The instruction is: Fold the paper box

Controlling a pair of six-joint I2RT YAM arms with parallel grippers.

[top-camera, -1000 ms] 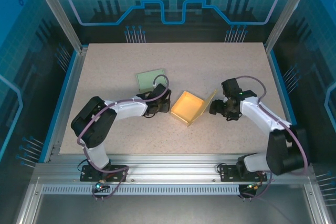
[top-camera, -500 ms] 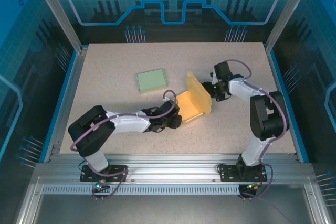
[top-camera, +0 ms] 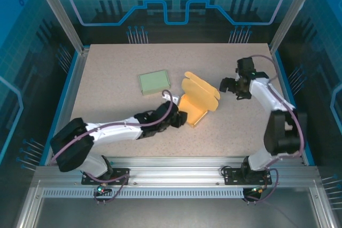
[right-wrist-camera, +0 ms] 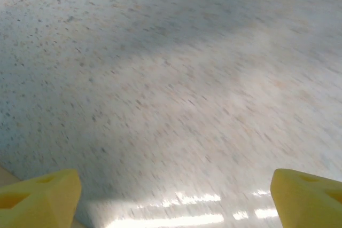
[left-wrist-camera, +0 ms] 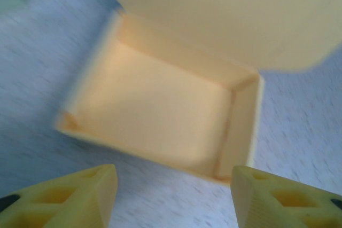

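Observation:
The yellow paper box [top-camera: 193,111] sits in the middle of the table, with its tray open upward. Its lid [top-camera: 200,90] stands up at the far side and leans back, away from the tray. In the left wrist view the tray [left-wrist-camera: 160,110] lies just ahead of my fingertips, with the lid [left-wrist-camera: 224,14] above it. My left gripper [top-camera: 179,119] is at the box's near-left wall, open, with bare table between its fingers [left-wrist-camera: 80,196]. My right gripper [top-camera: 226,85] hovers just right of the lid, apart from it and wide open over bare table [right-wrist-camera: 176,105].
A flat green box [top-camera: 154,82] lies on the table behind and left of the yellow one. Blue rails edge the table at left [top-camera: 68,94] and right [top-camera: 288,89]. Aluminium frame bars [top-camera: 171,166] run along the near edge by the arm bases.
The lid went from standing up on the right to leaning back, away from the tray. My right gripper let go, drew back right and opened wider. My left gripper reached up to the box and opened slightly.

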